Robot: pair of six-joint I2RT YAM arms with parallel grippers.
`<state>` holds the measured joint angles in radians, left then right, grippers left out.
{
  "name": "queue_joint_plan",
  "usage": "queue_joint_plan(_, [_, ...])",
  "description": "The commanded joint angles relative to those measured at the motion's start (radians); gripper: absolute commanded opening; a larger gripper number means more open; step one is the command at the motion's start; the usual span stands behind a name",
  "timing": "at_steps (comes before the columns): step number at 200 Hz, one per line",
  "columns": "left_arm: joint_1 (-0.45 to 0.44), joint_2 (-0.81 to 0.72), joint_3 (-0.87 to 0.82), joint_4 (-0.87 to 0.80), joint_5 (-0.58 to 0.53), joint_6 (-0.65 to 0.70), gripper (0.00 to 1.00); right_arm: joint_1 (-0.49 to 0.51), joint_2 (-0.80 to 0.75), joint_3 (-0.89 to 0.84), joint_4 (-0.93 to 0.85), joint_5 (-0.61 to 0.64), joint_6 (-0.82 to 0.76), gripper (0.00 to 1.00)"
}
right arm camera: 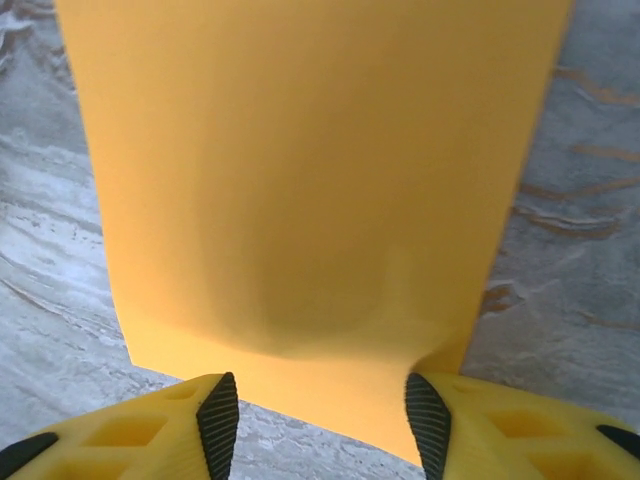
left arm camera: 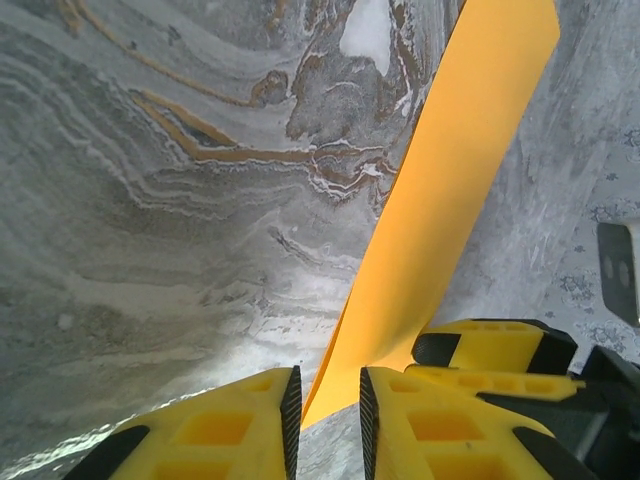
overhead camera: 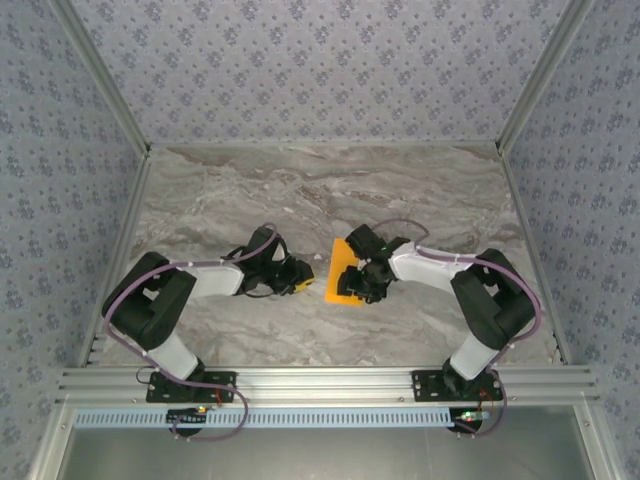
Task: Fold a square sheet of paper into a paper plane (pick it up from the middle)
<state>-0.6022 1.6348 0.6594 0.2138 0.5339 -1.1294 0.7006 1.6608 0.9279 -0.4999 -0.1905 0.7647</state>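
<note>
With the square sheet of paper (overhead camera: 342, 272) in the middle of the table (overhead camera: 250, 190), its edge just beyond the left end effector's (left arm camera: 330, 400) fingertips, close your half-open right end effector (right arm camera: 320, 400) slowly, centring the bulge between its pads (right arm camera: 222, 420).

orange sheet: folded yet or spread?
Spread. Right wrist view shows the square sheet of paper as one broad layer with no crease, only a soft bow at its near edge.

A robotics lab test cell. Patterned wall panels (overhead camera: 320, 60) box the marble-look tabletop (overhead camera: 330, 190) at 9, 12 and 3 o'clock; an aluminium rail (overhead camera: 330, 381) spans 6 o'clock.
</note>
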Motion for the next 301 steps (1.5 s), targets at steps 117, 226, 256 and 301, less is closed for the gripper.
queue_joint_plan(117, [0.036,-0.032,-0.003,-0.016,-0.038,-0.017,0.27,0.219,0.218,0.298,-0.27,0.348,0.019,0.75])
queue_joint_plan(226, [0.036,-0.029,0.0,-0.009,-0.026,-0.015,0.27,0.072,0.116,-0.003,0.019,0.076,0.005,0.49])
queue_joint_plan(256, [0.035,-0.025,0.003,0.022,0.001,-0.014,0.27,-0.006,0.079,-0.093,0.135,-0.058,-0.01,0.5])
queue_joint_plan(301, [0.011,0.003,0.019,0.104,0.074,-0.016,0.27,-0.119,0.063,-0.2,0.283,-0.219,-0.011,0.48])
